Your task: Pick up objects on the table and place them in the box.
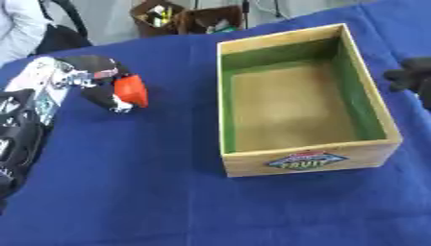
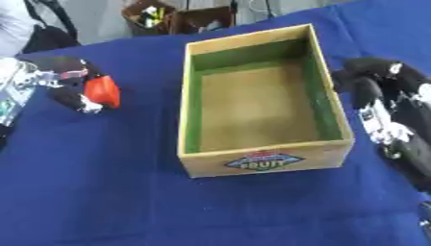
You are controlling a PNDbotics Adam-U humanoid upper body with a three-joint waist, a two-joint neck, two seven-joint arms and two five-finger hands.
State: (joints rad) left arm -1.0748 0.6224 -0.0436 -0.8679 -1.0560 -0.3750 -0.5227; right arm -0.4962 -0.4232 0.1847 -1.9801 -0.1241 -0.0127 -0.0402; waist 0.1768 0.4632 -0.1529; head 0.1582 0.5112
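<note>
A wooden box point(image 1: 311, 160) with green inner walls and a "FRUIT" label stands on the blue cloth at centre right; nothing shows inside it. My left hand point(image 1: 97, 81) is left of the box, a little above the cloth, its fingers curled round an orange-red object point(image 1: 131, 91) whose shape I cannot make out. My right hand point(image 2: 374, 79) hovers just right of the box, beside its right wall, fingers relaxed and holding nothing.
The blue cloth point(image 1: 151, 192) covers the whole table. Beyond its far edge stand brown containers point(image 1: 181, 18) with small items. A person's sleeve point(image 1: 17, 29) shows at the top left, away from the work.
</note>
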